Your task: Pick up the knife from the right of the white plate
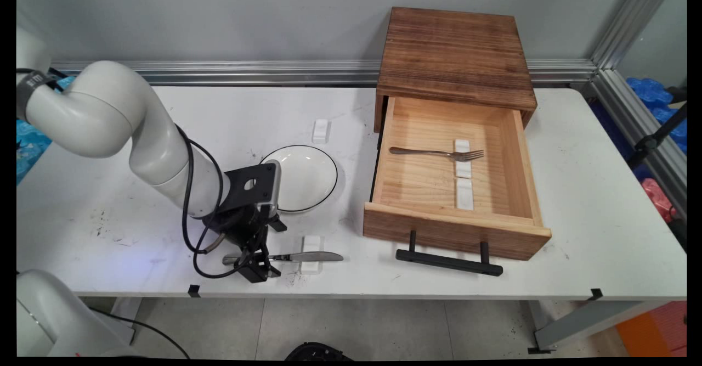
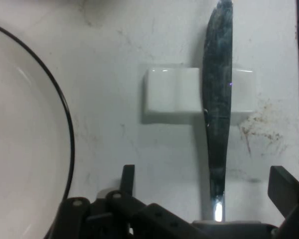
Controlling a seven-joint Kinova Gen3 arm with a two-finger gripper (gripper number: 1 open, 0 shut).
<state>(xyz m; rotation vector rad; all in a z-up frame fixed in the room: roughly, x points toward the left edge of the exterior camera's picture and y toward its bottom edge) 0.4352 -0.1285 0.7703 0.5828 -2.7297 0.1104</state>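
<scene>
Steel knife (image 1: 296,257) lies across white rest (image 1: 311,254) near plate (image 1: 307,176); gripper (image 1: 253,260) open, fingers (image 2: 284,191) straddling its handle.

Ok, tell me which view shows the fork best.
The main view. It shows the whole fork lying in the open wooden drawer, its tines across a white rest. The hand view shows none of it, only the knife, its rest and the plate's edge.

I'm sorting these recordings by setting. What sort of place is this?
Most likely a robotics lab staged as a dining setup: a white table framed by aluminium rails, with a knife, plate and a wooden drawer box laid out for the arm's claw.
</scene>
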